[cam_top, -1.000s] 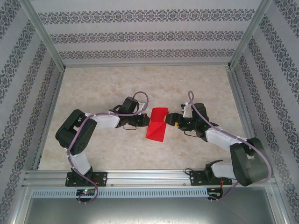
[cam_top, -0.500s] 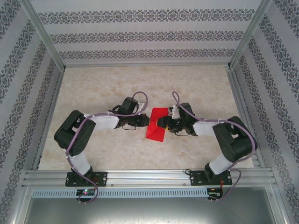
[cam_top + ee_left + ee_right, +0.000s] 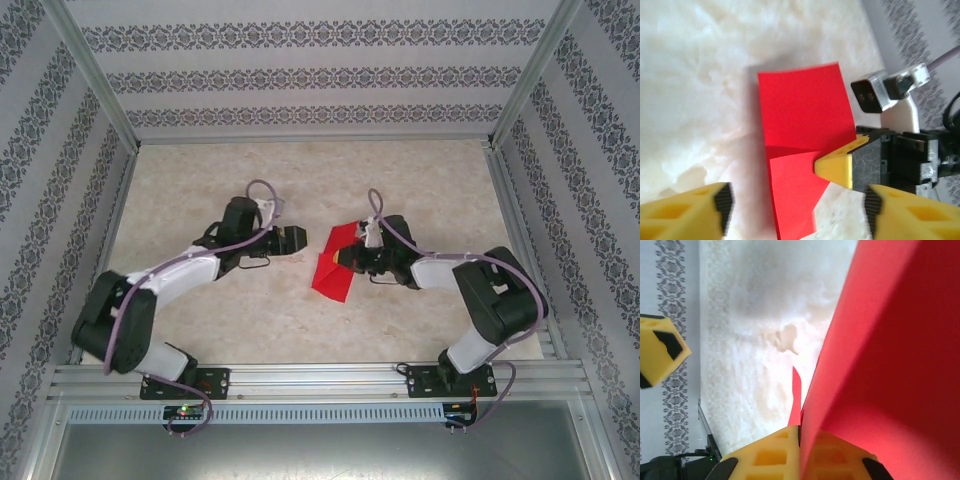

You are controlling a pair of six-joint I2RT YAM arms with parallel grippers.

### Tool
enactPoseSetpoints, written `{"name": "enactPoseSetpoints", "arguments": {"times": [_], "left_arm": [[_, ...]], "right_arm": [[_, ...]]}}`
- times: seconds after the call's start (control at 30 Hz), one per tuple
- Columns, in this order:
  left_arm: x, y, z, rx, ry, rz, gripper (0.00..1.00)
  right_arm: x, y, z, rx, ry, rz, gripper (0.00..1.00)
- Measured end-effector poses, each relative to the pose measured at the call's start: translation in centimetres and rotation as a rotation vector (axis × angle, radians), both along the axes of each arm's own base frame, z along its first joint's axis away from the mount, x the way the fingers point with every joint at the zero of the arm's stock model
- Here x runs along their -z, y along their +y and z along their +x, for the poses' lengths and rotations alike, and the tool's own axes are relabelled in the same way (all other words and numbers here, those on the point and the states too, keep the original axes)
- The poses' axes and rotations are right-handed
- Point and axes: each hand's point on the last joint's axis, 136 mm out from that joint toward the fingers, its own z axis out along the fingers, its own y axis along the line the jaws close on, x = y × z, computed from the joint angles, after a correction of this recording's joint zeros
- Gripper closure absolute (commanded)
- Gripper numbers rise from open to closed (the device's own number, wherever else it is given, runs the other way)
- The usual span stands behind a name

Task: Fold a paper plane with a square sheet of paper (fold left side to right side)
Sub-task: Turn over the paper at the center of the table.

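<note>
Red paper point(image 3: 330, 278) is clamped at its right edge by the right gripper point(image 3: 346, 258); the left gripper point(image 3: 302, 238), jaws apart, hovers just left of it.

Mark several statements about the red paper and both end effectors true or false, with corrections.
1. The right end effector is shut on the red paper. True.
2. The left end effector grips the red paper. False: it is open and apart from the paper.
3. The red paper is a flat, uncreased square. False: a crease crosses it.
4. The table is pale and marbled. True.
</note>
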Motion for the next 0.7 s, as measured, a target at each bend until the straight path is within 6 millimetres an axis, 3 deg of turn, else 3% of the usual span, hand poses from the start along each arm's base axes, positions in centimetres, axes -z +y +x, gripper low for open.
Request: {"name": "enactPoseSetpoints", "arguments": {"times": [0.13, 0.3, 0.53, 0.7], "left_arm": [[-3.8, 1.3, -0.5, -0.042, -0.052, -0.122, 0.08], [-8.4, 0.7, -1.5, -0.002, -0.109, -0.261, 0.06], [-15.0, -0.5, -2.8, 0.1, -0.202, -0.402, 0.01], [-18.8, -1.7, -4.5, 0.18, -0.284, -0.46, 0.0]], "right_arm": [[-5.1, -1.9, 1.4, 0.017, -0.131, 0.071, 1.0], [-12.6, -2.5, 2.0, -0.031, -0.306, 0.161, 1.0], [-22.3, -1.6, -0.2, -0.159, -0.527, 0.259, 1.0], [-26.0, -0.2, -2.6, -0.238, -0.608, 0.294, 1.0]]}}
